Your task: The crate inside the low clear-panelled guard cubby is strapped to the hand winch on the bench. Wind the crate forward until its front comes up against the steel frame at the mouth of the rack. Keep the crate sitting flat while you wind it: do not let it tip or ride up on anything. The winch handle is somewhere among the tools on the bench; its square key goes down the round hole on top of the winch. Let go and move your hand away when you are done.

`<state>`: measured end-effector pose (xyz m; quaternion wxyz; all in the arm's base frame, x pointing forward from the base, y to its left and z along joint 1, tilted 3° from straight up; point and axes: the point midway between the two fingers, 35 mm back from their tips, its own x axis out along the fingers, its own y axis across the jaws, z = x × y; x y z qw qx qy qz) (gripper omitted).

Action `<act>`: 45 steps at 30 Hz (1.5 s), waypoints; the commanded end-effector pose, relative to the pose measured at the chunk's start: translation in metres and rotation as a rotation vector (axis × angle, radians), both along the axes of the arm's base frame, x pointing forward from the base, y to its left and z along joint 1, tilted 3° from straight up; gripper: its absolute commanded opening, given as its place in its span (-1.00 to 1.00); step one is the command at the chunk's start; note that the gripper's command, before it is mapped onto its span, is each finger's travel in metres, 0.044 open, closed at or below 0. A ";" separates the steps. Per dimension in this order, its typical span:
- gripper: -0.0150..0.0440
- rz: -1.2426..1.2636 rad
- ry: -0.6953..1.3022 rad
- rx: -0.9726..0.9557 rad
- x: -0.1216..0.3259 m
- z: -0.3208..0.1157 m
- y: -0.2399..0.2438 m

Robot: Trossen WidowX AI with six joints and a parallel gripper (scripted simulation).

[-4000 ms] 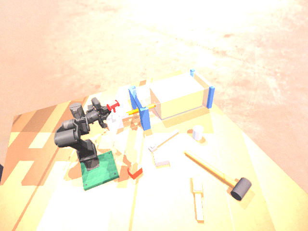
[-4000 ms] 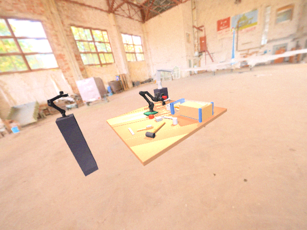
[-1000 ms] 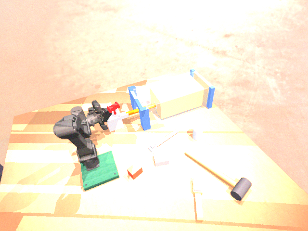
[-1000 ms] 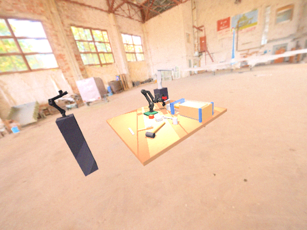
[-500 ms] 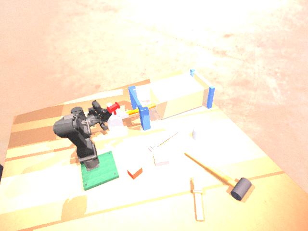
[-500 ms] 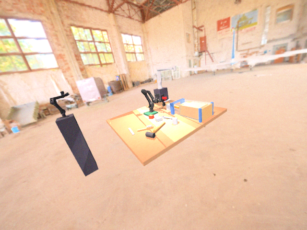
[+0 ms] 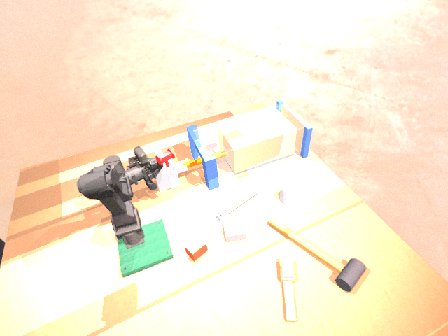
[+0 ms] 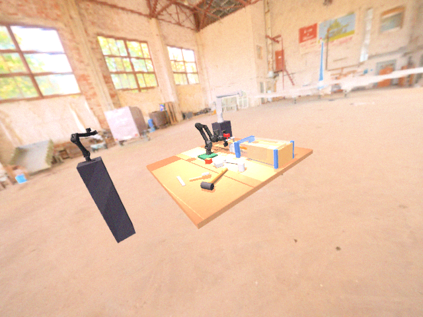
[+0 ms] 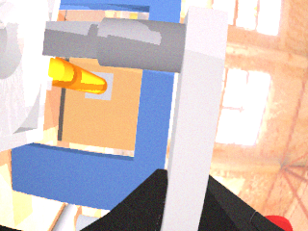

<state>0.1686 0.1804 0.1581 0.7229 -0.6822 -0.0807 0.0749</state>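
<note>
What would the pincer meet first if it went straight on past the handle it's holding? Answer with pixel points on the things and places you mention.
Probably the blue frame [image 7: 211,175] [image 8: 237,150] [image 9: 153,115] at the rack's mouth, though its depth and height are hard to judge.

Text/labels/numbers: none legible | posters [image 8: 308,33] [image 8: 337,27], far wall, right: too blurred to read | pale patch on crate front [image 9: 105,91]: no readable marking

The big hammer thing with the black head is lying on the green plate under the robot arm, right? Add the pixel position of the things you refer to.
No, the mallet [image 7: 306,248] [image 8: 218,177] isn't on the green plate [image 7: 159,249] [image 8: 204,157]; the top view shows it lying on the bench. Its head is black.
</note>
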 end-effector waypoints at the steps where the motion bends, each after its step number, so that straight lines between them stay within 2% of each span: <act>1: -0.49 0.000 -0.001 0.001 0.000 0.000 0.000; 45: -0.49 0.000 -0.001 0.000 0.000 -0.006 0.000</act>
